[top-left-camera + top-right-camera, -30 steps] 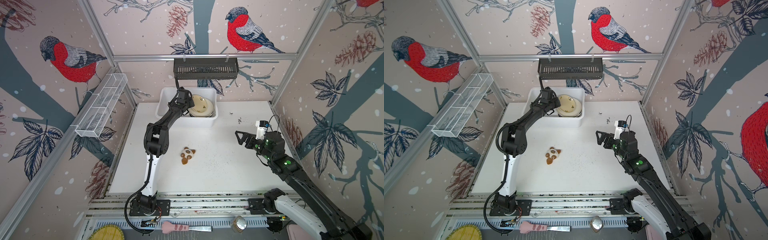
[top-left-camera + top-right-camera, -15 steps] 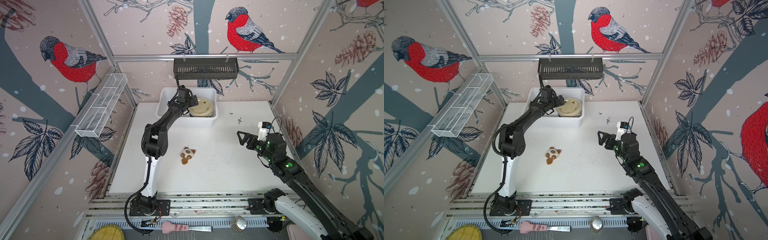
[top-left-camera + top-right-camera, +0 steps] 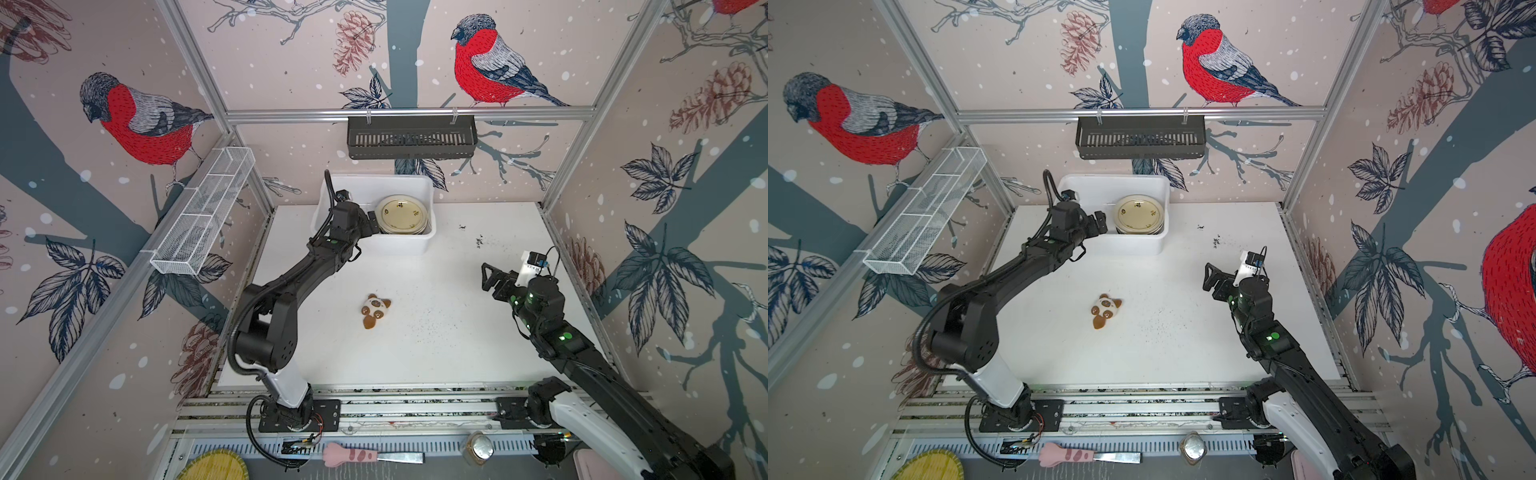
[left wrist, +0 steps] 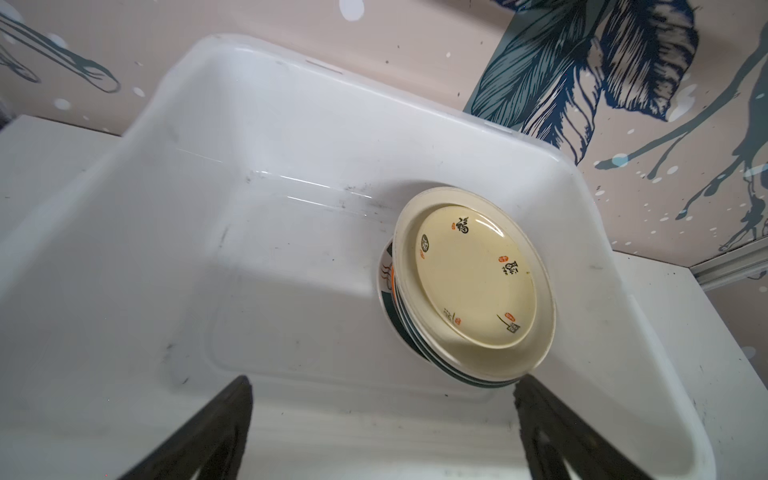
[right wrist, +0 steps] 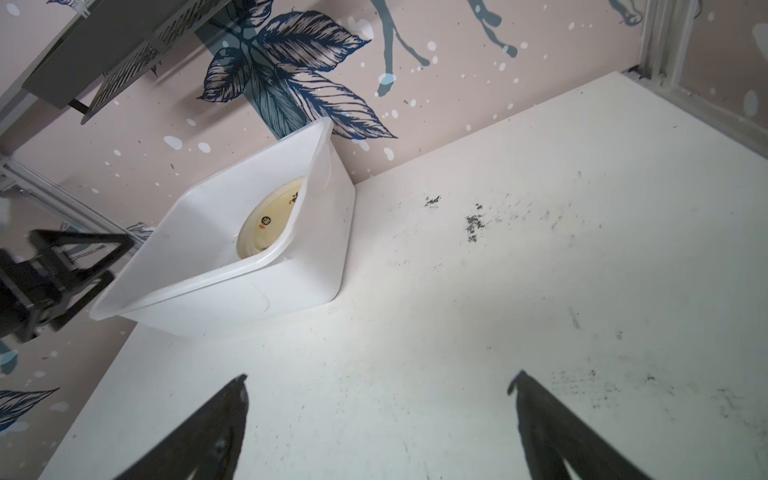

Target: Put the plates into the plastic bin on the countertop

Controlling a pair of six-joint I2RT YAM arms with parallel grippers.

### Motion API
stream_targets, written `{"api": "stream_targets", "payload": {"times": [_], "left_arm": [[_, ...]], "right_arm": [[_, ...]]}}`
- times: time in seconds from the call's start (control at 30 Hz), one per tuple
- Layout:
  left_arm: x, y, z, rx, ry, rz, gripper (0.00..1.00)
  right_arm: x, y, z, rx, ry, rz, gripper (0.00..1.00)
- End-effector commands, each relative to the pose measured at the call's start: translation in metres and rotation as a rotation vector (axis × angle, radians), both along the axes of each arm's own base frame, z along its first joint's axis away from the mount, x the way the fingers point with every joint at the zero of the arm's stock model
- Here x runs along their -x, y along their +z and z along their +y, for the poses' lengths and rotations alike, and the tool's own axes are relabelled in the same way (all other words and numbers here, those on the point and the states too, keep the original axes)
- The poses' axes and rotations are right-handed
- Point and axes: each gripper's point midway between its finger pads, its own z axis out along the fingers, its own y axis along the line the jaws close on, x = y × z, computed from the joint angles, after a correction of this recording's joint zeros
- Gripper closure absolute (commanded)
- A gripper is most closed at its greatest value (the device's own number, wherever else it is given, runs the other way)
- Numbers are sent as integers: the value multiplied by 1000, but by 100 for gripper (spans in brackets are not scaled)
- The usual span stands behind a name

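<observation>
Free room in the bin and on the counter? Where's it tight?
Bin: the half left of the plate stack is bare, though the open left pincer hovers at its near wall. Counter: bare between the panda toy and the right pincer, and in front of the toy. Tight: bin's right end, filled by the stack.

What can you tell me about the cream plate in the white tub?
The cream plate is round, glossy, with a broad rim and small black and orange marks in its well. It lies face up atop dark-rimmed plates, at the right end of the plastic bin in both top views. Nothing grips it.
</observation>
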Motion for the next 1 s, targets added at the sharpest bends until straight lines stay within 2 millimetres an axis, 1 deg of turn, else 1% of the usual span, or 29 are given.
{"api": "stream_targets", "payload": {"times": [0.0,0.07,0.13,0.17,0.23,0.3,0.33,0.4,0.43,0.5,0.57,0.63,0.7,0.83,0.9,0.97], "left_arm": [[20,46,25,-25,76,-252,2],[41,48,52,-67,143,-326,2],[57,39,87,-89,221,-348,2],[62,32,104,-98,258,-345,2],[75,11,144,-121,358,-310,2],[89,-6,174,-139,450,-299,2],[96,-15,184,-166,473,-297,2],[102,-29,191,-213,464,-298,2],[102,-38,191,-236,448,-279,2],[101,-51,192,-267,436,-236,2],[100,-60,192,-287,431,-221,3],[100,-73,200,-309,467,-198,3],[101,-88,205,-288,483,-180,3],[87,-100,201,-297,435,-130,3],[84,-101,192,-291,381,-130,3],[84,-99,180,-297,308,-157,3]], "right_arm": [[-12,17,-23,43,-144,-164,1],[-15,7,-32,75,-196,-159,1],[-17,-1,-42,109,-257,-148,0],[-17,-5,-48,121,-291,-140,0],[-17,-7,-57,149,-342,-136,1],[-17,-7,-60,180,-354,-142,1],[-16,-7,-60,203,-348,-149,1],[-15,-7,-60,262,-326,-169,0],[-13,-7,-66,282,-345,-177,1],[-9,-8,-81,290,-413,-182,1],[-5,-13,-98,279,-475,-180,1],[0,-18,-116,266,-540,-190,1],[5,-21,-128,258,-580,-215,1],[12,-31,-144,238,-609,-259,1],[8,-40,-150,244,-622,-230,1],[-1,-47,-153,261,-624,-190,1]]}}
